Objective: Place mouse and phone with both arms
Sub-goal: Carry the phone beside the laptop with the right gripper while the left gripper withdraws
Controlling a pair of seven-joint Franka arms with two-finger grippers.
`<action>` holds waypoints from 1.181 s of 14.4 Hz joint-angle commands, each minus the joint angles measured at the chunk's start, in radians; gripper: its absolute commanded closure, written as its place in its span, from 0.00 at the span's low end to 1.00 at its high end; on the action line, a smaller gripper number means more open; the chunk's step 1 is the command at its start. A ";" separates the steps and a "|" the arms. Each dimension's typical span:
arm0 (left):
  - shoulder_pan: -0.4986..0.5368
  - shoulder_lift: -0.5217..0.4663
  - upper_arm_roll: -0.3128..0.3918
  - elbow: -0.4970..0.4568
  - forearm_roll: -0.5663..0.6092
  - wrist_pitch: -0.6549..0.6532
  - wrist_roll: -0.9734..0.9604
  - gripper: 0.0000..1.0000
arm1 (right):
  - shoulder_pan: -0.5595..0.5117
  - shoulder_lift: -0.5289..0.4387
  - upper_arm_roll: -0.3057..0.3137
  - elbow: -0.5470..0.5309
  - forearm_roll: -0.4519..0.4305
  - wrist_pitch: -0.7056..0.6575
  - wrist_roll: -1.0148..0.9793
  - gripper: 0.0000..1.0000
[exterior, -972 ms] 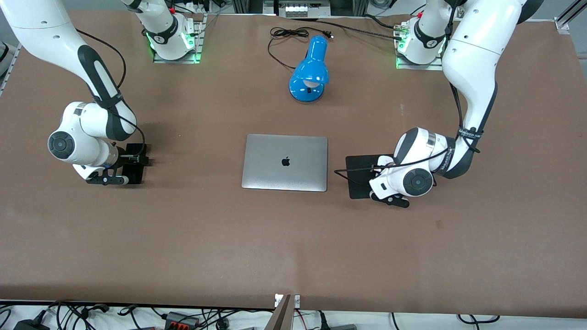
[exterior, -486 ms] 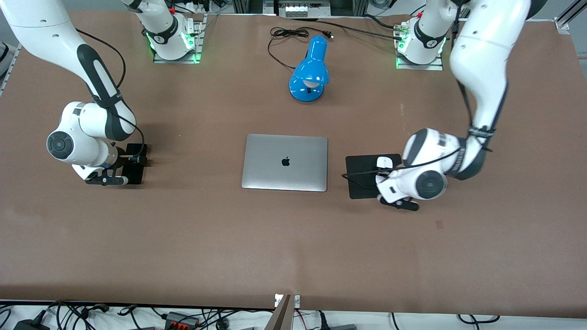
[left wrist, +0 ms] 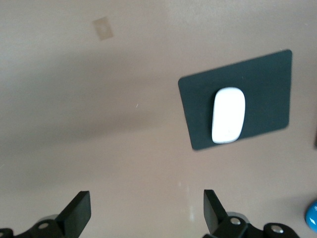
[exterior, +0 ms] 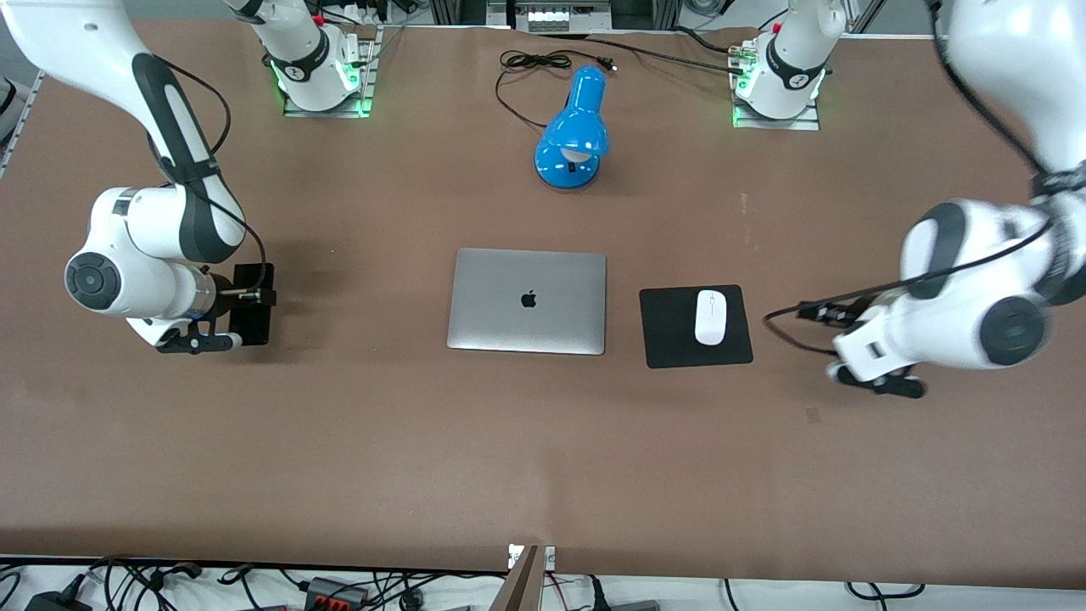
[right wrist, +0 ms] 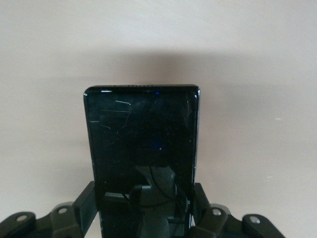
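The white mouse (exterior: 710, 316) lies on the black mouse pad (exterior: 670, 331) beside the laptop, toward the left arm's end of the table. It also shows in the left wrist view (left wrist: 228, 115). My left gripper (exterior: 874, 382) (left wrist: 148, 208) is open and empty over bare table, well clear of the pad. The black phone (exterior: 253, 316) (right wrist: 142, 134) is held up over the table toward the right arm's end. My right gripper (exterior: 254, 296) (right wrist: 143, 198) is shut on the phone, one finger against each long edge. The phone does not rest on the table.
A shut silver laptop (exterior: 527, 300) lies mid-table. A blue desk lamp (exterior: 575, 136) with a black cable lies farther from the front camera than the laptop. A small tape patch (exterior: 813, 415) marks the table near my left gripper.
My left gripper has let go of the mouse and swung away from the pad toward the left arm's end of the table. My right wrist has risen and shifted sideways; the phone has moved with it.
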 commanded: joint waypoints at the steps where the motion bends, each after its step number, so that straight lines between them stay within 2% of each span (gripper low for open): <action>1: 0.032 -0.115 -0.009 -0.006 -0.022 -0.128 0.028 0.00 | 0.085 0.023 0.011 0.030 0.022 -0.017 0.095 0.78; 3: 0.053 -0.183 -0.008 0.034 -0.106 -0.214 0.024 0.00 | 0.146 0.025 0.012 0.030 0.022 -0.004 0.197 0.78; 5: 0.033 -0.220 -0.013 0.019 -0.101 -0.233 0.005 0.00 | 0.214 0.046 0.012 0.030 0.022 0.028 0.292 0.78; 6: 0.033 -0.251 -0.017 -0.040 -0.101 -0.218 -0.004 0.00 | 0.242 0.057 0.012 0.030 0.022 0.042 0.339 0.78; 7: 0.033 -0.327 -0.023 -0.126 -0.101 -0.153 -0.010 0.00 | 0.268 0.069 0.012 0.030 0.022 0.061 0.388 0.78; 9: 0.036 -0.470 -0.037 -0.351 -0.101 -0.015 -0.010 0.00 | 0.305 0.102 0.015 0.030 0.022 0.107 0.450 0.78; 10: 0.037 -0.509 -0.037 -0.407 -0.101 0.036 -0.010 0.00 | 0.323 0.117 0.017 0.030 0.031 0.127 0.469 0.78; 12: 0.039 -0.492 -0.022 -0.377 -0.107 0.040 0.001 0.00 | 0.371 0.128 0.017 0.030 0.089 0.157 0.501 0.78; 14: 0.028 -0.492 0.047 -0.358 -0.108 0.072 0.005 0.00 | 0.395 0.143 0.015 0.029 0.099 0.188 0.530 0.78; 16: -0.080 -0.492 0.201 -0.346 -0.104 0.098 -0.002 0.00 | 0.397 0.168 0.015 0.029 0.100 0.217 0.542 0.77; 17: -0.111 -0.491 0.245 -0.339 -0.102 0.101 -0.002 0.00 | 0.395 0.172 0.015 0.024 0.099 0.223 0.542 0.77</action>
